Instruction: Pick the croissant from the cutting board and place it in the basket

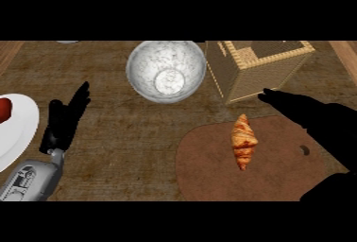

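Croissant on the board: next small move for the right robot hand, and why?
Probably bring the right robot hand down and left onto the croissant. Its fingers are straight and hold nothing, just right of and above the croissant, which lies untouched on the cutting board; the basket waits behind.

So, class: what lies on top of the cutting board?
The croissant lies on the cutting board, untouched. The right hand covers the board's right edge, so anything beneath it cannot be seen.
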Motion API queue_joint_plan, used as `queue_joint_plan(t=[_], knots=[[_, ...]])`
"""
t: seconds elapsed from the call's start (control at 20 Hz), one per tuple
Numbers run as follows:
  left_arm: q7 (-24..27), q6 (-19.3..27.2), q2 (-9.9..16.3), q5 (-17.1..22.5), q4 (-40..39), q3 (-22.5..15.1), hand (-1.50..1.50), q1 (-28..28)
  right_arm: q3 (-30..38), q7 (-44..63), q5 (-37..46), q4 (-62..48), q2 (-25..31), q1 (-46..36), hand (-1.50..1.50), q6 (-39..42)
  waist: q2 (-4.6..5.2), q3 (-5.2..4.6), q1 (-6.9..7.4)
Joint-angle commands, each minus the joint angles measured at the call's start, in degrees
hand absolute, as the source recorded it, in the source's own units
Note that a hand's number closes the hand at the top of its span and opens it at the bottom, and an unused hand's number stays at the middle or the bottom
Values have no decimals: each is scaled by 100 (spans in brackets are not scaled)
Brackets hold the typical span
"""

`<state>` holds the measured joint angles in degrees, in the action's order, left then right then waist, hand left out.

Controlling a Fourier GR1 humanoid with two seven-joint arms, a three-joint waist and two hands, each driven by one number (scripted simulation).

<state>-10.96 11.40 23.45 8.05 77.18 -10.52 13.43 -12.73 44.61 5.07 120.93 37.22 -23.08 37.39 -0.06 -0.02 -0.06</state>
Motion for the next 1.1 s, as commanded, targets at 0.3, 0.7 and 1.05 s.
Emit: queue_joint_plan(t=[0.3, 0.7, 1.05], knots=[[-155, -159, -351, -353, 224, 222, 0, -111, -95, -1196, 1509, -807, -716, 541, -150, -61, 6, 4, 24], [-154, -170, -752, -786, -89, 408, 0, 95, -194, -1530, 2225, -949, -1218, 723, -150, 61, 6, 1, 0], [-213, -725, -560, -748, 275, 796, 0, -234, -304, -2443, 3216, -1831, -1654, 751, -150, -466, 6, 2, 17]])
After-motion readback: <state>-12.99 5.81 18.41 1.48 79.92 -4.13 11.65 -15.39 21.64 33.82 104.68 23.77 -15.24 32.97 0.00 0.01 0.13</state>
